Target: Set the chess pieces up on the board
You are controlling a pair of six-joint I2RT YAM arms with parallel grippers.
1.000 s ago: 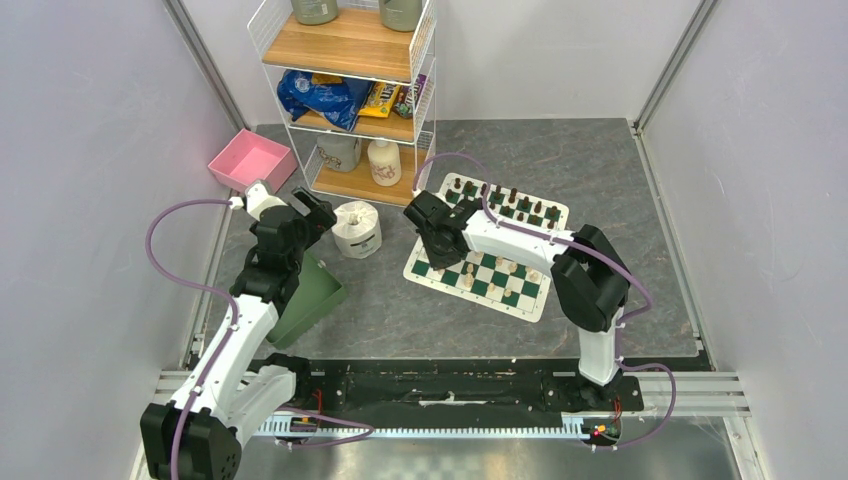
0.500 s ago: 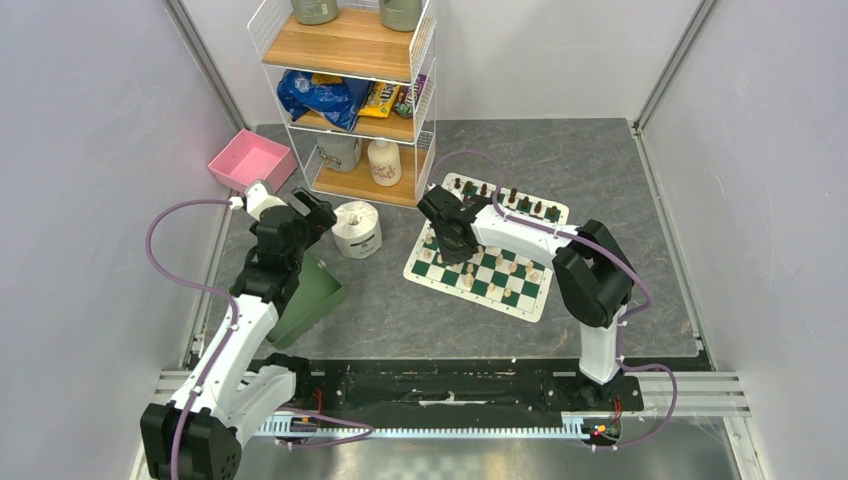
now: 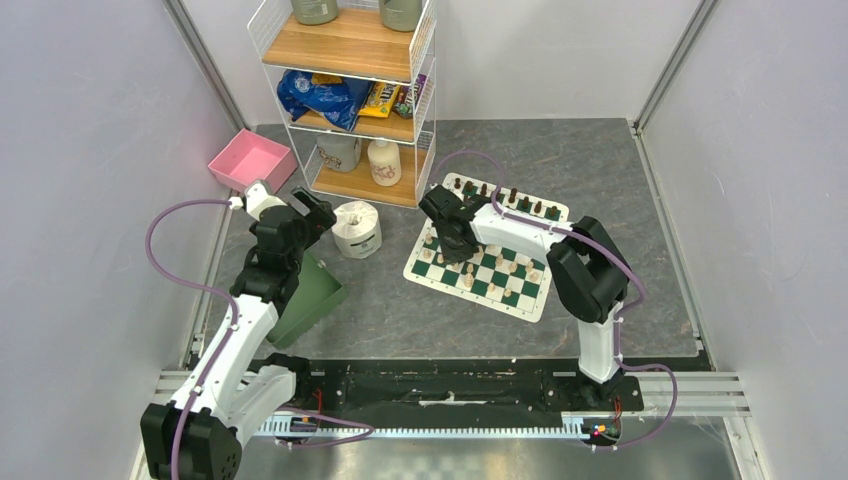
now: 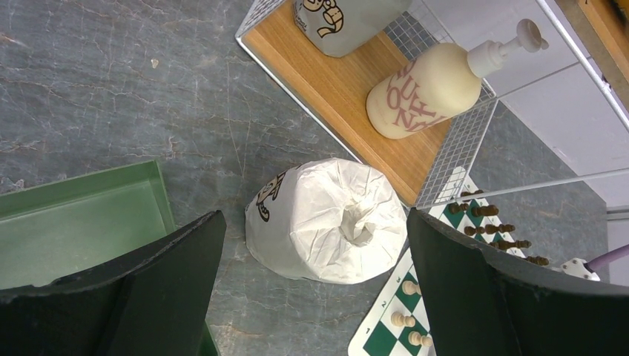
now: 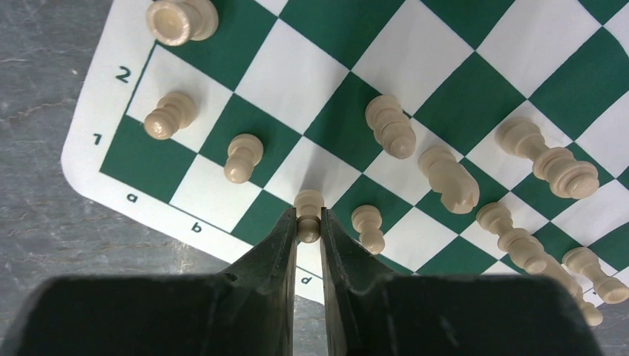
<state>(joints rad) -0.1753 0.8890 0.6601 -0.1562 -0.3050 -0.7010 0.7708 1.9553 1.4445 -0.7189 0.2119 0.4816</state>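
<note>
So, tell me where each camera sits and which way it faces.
Top external: above and behind the bases, looking down at the table; left arm and right arm show.
Left wrist: looks down at roll, shelf and bin; its open fingers frame the bottom.
Right wrist: looks down at the board; its fingers pinch a cream piece.
Shared: top and left wrist both show roll and board.

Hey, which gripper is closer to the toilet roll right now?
Left. The left gripper hangs open close beside the toilet roll; the right gripper is farther off over the board, its fingers shut on a cream pawn.
</note>
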